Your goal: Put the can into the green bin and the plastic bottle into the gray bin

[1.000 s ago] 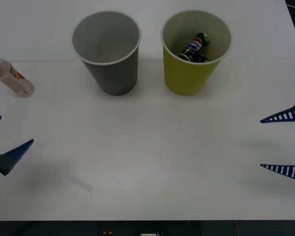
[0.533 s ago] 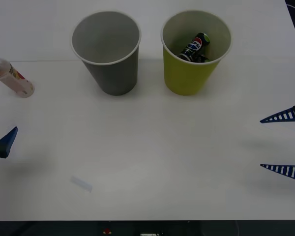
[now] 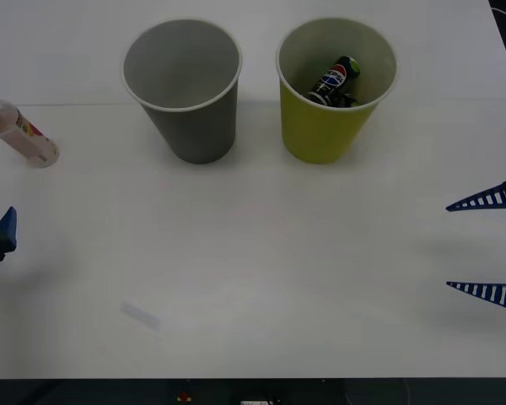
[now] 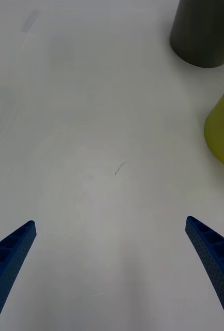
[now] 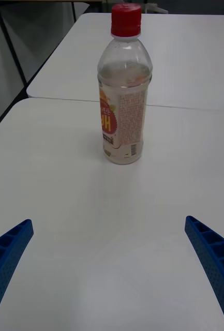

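Place: I read it as a lab or office room.
Evidence: plain white bench (image 3: pixel 261 253) butted against another white bench (image 5: pixel 194 57), dark floor beside them.

White table (image 3: pixel 261 253): gray bin (image 3: pixel 185 93), green bin (image 3: pixel 333 101), plastic bottle (image 3: pixel 21 133) upright.

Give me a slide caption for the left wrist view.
Open left gripper faces the upright plastic bottle on the white table.
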Robot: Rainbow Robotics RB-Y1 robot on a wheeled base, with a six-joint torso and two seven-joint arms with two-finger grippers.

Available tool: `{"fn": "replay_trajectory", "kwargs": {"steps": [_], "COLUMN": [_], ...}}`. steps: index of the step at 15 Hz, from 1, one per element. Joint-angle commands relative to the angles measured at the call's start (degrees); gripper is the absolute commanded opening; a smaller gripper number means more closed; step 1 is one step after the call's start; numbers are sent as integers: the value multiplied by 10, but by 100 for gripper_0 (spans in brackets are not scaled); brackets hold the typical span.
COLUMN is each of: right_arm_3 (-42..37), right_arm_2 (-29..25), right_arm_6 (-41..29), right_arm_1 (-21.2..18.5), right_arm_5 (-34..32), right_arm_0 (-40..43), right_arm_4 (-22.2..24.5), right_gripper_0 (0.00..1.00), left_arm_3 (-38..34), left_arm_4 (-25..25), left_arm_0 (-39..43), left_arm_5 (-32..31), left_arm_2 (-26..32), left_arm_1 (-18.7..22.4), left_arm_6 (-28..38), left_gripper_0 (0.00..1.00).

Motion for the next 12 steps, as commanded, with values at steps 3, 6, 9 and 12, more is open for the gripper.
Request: {"fn": "replay_trajectory", "kwargs": {"steps": [3,6,9,12], "right_arm_3": [0,0,0,0], "right_arm_2": [0,0,0,0], "right_arm_6": [0,0,0,0], "right_arm_1": [0,0,0,0], "right_arm_5": [0,0,0,0], "right_arm_0": [0,0,0,0], "right_arm_4": [0,0,0,0], "right_gripper_0": [100,100,100,100], "left_arm_3": [122,192,282,369], "left_arm_4": [-222,-321,-411,-433], "left_arm_0": [-90,-145,-214,-286], "left_arm_5": [37,64,91,99], "left_arm_2": [-59,-96,-132,-146], "left_arm_1": [-22,-35,-52,-83], "left_arm_6": [226,331,419,425], "left_gripper_0": [100,100,100,100]}}
